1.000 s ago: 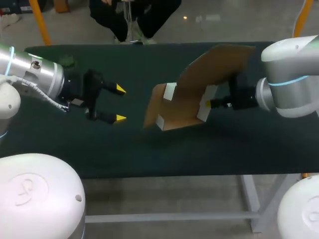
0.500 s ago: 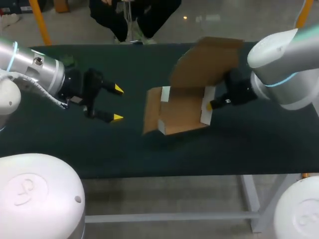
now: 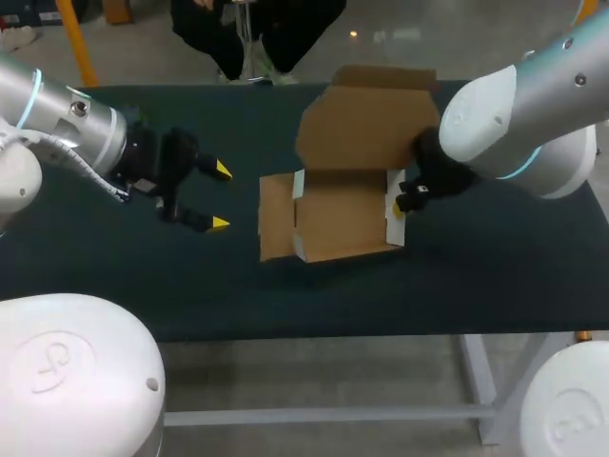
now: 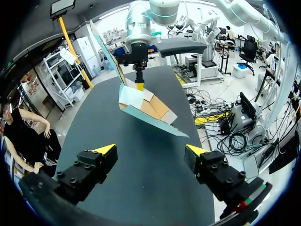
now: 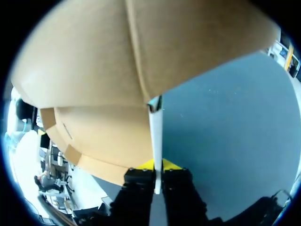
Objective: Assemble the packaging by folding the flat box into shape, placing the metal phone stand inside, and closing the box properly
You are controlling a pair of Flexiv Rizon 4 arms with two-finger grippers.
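Observation:
The brown cardboard box (image 3: 333, 217) is held above mid-table, its tray open upward with white side walls and its lid (image 3: 366, 124) standing up at the far side. My right gripper (image 3: 397, 205) is shut on the box's right white wall; in the right wrist view that thin wall (image 5: 155, 136) runs between the fingers of the gripper (image 5: 157, 165), with cardboard (image 5: 117, 70) filling the space ahead. My left gripper (image 3: 220, 197) hangs open to the left of the box, apart from it. From the left wrist, the box (image 4: 146, 106) lies ahead of the open gripper (image 4: 151, 150). No phone stand is visible.
The dark green table (image 3: 476, 276) has bare surface in front of the box and to its right. A loose side flap (image 3: 274, 219) juts from the box toward my left gripper.
My right arm has swung the box leftward and turned it flatter, with the lid now tipped further back. My left gripper has barely moved.

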